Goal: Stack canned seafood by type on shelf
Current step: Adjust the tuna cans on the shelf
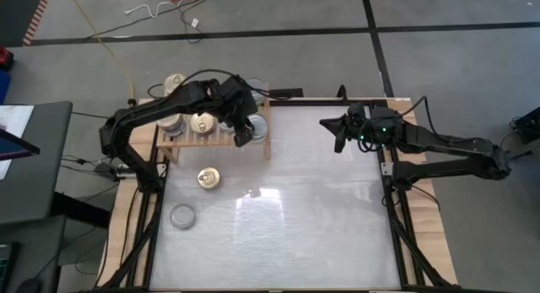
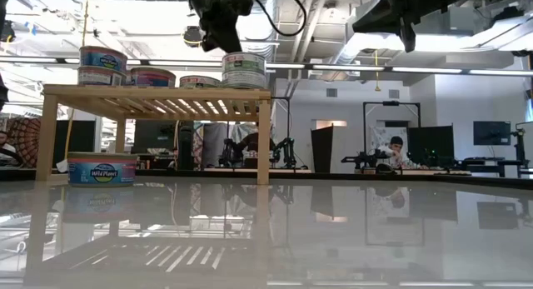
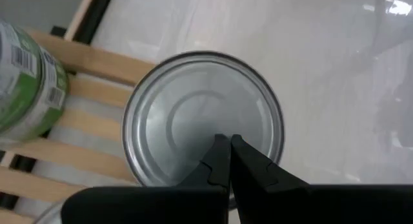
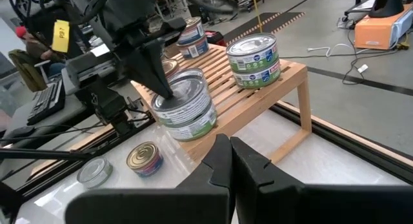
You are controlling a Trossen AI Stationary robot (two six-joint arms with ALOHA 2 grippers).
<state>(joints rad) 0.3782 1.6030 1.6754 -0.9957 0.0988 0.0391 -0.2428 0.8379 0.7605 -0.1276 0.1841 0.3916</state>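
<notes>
Silver-topped can (image 3: 203,117) sits stacked at shelf (image 1: 261,139) edge; left gripper (image 3: 227,141) closed, tips pressing its lid, holding nothing. Sideways nudge risks toppling the stack. Right gripper (image 4: 228,145) closed, empty, waiting well apart.

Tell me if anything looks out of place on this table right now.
Two tins lie off the shelf on the white tabletop: a gold-topped can and a silver-topped can. Otherwise nothing looks spilled or toppled; the left gripper, shut, sits above a stacked can.
</notes>
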